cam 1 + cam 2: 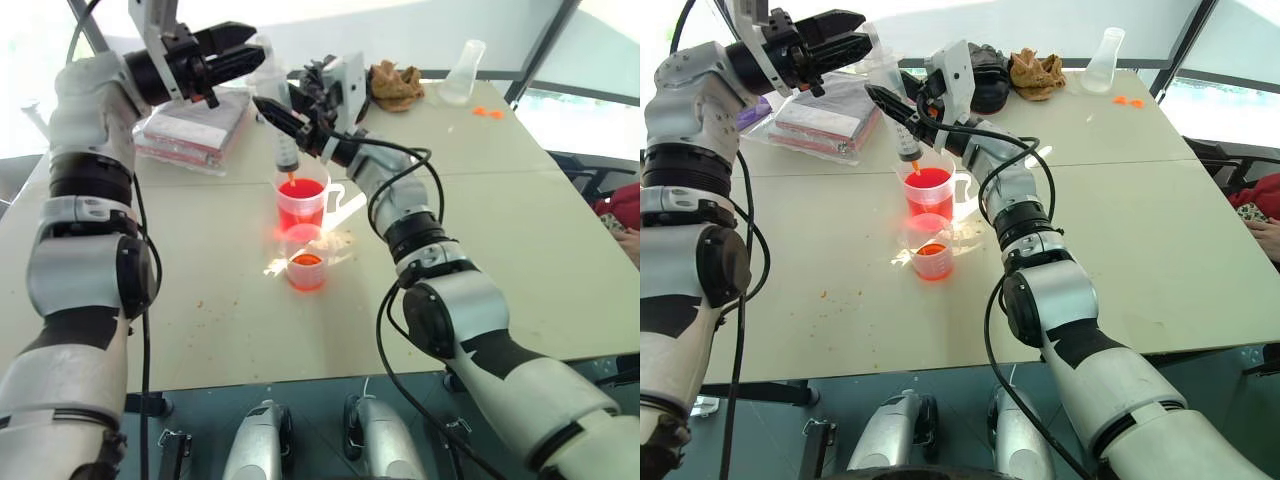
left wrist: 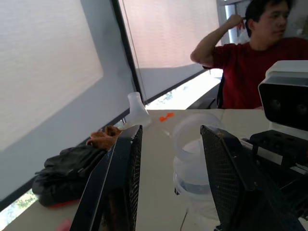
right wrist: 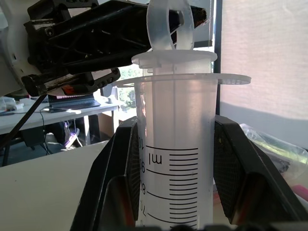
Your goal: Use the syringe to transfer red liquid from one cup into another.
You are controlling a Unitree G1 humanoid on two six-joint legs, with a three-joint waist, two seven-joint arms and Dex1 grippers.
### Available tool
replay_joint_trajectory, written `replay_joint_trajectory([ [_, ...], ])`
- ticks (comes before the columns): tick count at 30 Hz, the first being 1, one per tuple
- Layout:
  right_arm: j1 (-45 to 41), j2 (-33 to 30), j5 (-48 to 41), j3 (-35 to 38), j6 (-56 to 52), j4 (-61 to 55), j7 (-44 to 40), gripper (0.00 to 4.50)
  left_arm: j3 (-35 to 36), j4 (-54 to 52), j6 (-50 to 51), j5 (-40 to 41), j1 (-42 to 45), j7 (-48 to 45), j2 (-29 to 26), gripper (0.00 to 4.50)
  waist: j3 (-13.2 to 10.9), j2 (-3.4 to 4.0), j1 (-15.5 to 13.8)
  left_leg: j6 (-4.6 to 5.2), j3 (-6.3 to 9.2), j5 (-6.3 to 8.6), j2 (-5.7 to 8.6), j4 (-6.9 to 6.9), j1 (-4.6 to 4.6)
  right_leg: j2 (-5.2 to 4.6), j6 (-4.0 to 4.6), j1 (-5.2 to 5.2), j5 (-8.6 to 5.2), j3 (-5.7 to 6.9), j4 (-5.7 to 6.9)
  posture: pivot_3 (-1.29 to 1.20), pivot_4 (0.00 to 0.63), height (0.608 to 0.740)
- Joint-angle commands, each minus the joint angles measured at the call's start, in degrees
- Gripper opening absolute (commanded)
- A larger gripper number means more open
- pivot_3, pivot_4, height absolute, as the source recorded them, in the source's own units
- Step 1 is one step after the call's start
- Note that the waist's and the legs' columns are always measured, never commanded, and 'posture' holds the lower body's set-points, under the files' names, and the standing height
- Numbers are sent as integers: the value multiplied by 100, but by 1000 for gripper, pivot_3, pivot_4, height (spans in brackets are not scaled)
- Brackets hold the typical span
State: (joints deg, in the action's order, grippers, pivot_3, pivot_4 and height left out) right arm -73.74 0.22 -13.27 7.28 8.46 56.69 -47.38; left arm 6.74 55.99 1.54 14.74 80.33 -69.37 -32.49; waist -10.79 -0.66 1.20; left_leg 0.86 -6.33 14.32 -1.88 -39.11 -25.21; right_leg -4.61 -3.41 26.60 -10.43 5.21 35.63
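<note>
Drawing step: right end effector [image 1: 283,118] clenched on syringe [image 1: 287,150], tip in beaker [image 1: 301,203] (red liquid). Left end effector [image 1: 236,52] released at plunger; next, grip and pull.

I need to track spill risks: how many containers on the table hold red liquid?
2. The handled beaker sits mid-table under the syringe; the short cup stands just in front of it, nearer the robot. The flask at the far edge looks clear.

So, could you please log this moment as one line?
right gripper: shut on syringe | tip over beaker | left gripper: open at plunger
</note>
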Motion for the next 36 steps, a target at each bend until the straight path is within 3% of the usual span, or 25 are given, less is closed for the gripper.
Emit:
replay_joint_trajectory([
  [1,-84,130,33,-133,177,-272,-24,1459,-235,81,-438,-360,146,104,62,2025,0,0,-7,0,1,0,0,-1,0,0,0,-1,0,0,0,0,150,740],
  [2,-82,141,40,-135,187,-258,-10,1459,-275,128,-547,-434,130,108,75,2025,0,0,-6,0,0,0,0,-1,0,0,0,-1,0,0,0,0,150,740],
  [10,84,215,89,-159,289,-329,145,1459,-386,144,-779,-572,-79,-117,246,20,0,0,0,0,-1,0,0,-2,0,-1,0,1,0,0,3,0,150,740],
  [36,621,294,350,-281,760,51,513,1459,-280,294,-1173,-715,43,509,683,20,0,0,-2,0,1,-1,1,-6,1,-2,-2,3,-1,-1,19,0,150,740],
])
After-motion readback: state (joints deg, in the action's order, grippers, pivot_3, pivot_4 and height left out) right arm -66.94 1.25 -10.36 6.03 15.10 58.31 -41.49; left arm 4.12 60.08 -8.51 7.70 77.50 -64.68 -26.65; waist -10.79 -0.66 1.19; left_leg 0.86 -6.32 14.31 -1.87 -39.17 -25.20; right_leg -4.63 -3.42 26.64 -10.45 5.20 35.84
